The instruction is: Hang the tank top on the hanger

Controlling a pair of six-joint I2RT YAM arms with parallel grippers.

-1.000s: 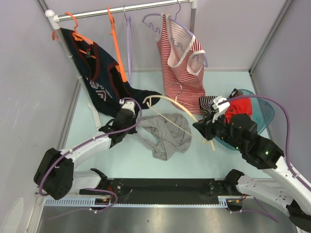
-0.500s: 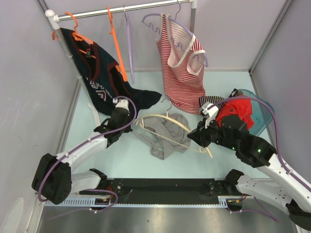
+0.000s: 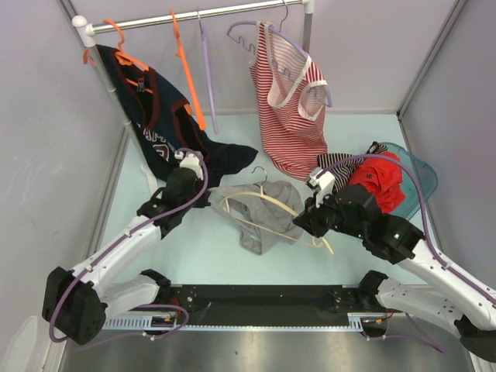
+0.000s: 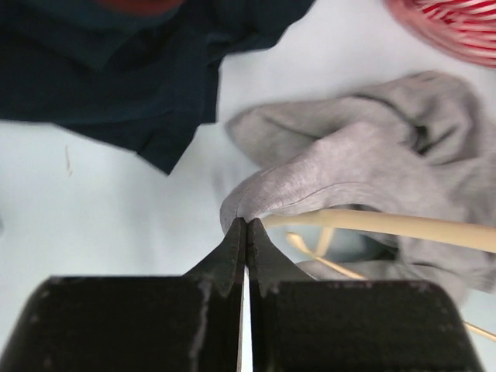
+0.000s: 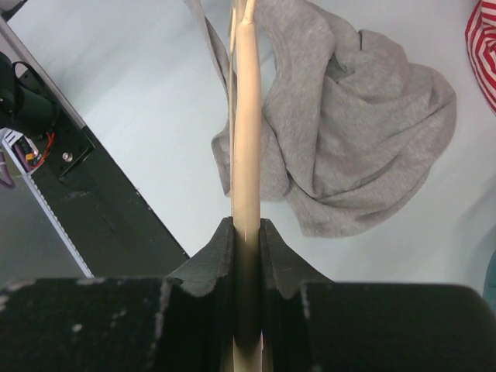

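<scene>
Nearest the bases, the right hand (image 3: 304, 223) is clenched on one end of the cream hanger (image 3: 267, 197). In the right wrist view both fingers (image 5: 221, 248) press flat against the pale bar (image 5: 246, 116), which runs straight away from them. The hand sits at about 4 o'clock from the grey tank top (image 3: 263, 217).

The tank top lies crumpled on the pale blue table (image 3: 201, 252) near its middle, between the two hands. The hanger lies across it, its metal hook pointing to 12 o'clock. I cannot tell whether either hanger arm is threaded inside the fabric.

At the tank top's 9 o'clock the left hand (image 3: 206, 197) is clenched too. Seen from the left wrist, its fingertips (image 4: 232, 240) meet on a raised fold at the edge of the grey fabric (image 4: 364, 170), with the cream bar (image 4: 387, 225) just beyond them.

At 3 o'clock a translucent blue basin (image 3: 422, 190) holds a red garment (image 3: 380, 178). Farther off, at 12 o'clock, a red-and-white striped top (image 3: 287, 116) hangs from the rail (image 3: 232, 11). At 10 o'clock a navy top (image 3: 163, 124) hangs from an orange hanger (image 3: 116, 39), its hem trailing onto the table close behind the left hand.
</scene>
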